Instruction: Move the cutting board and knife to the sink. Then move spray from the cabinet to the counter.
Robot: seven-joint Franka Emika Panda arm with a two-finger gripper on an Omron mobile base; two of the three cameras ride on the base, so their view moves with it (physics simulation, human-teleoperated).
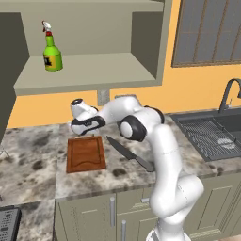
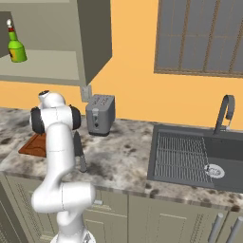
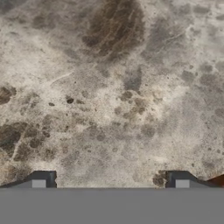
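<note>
Open gripper [image 3: 110, 178] over counter [image 3: 113, 87], cutting board [image 1: 85, 153] just beside.

— What stands on the counter [image 1: 33, 160] at left of the left base view?
— The cutting board [image 1: 85, 153] lies flat at center-left, the knife [image 1: 129, 154] just right of it; bare stone spreads left and toward the front edge.

— And toward the right?
— In the right base view, a toaster [image 2: 99, 114] stands against the wall at center; open stone runs from it to the sink [image 2: 228, 147], where the faucet [image 2: 225, 114] rises at the back.

— Overhead?
— The cabinet [image 1: 89, 70] shelf is open-fronted at upper left, the spray [image 1: 52, 49] standing alone at its left.
</note>
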